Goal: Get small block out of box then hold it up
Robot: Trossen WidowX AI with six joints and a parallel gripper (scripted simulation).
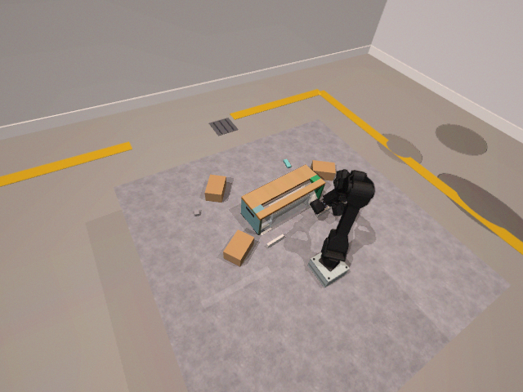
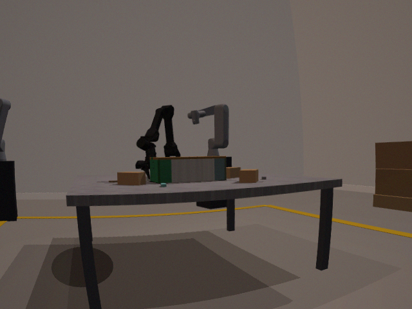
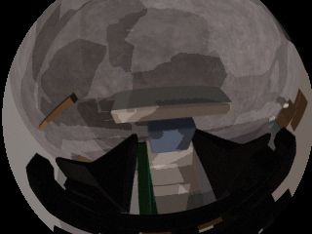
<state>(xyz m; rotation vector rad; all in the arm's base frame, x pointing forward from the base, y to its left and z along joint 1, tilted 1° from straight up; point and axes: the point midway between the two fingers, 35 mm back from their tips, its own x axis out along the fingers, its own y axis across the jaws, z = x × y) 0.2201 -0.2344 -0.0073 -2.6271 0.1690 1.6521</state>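
Note:
The small blue block lies outside the box, by the near side of a pale bar in the wrist view. My gripper is low at the front of the box's green end, fingers part open on either side of the block. A narrow gap shows at the left finger; whether the right finger touches cannot be told. The box stands upright, with an orange slotted top, one green end and one teal end. The arm hides most of the block in the top view.
Orange blocks stand behind the green end, beyond the teal end and in front of it. A pale strip lies before the box, a teal piece behind. A grey piece lies far left.

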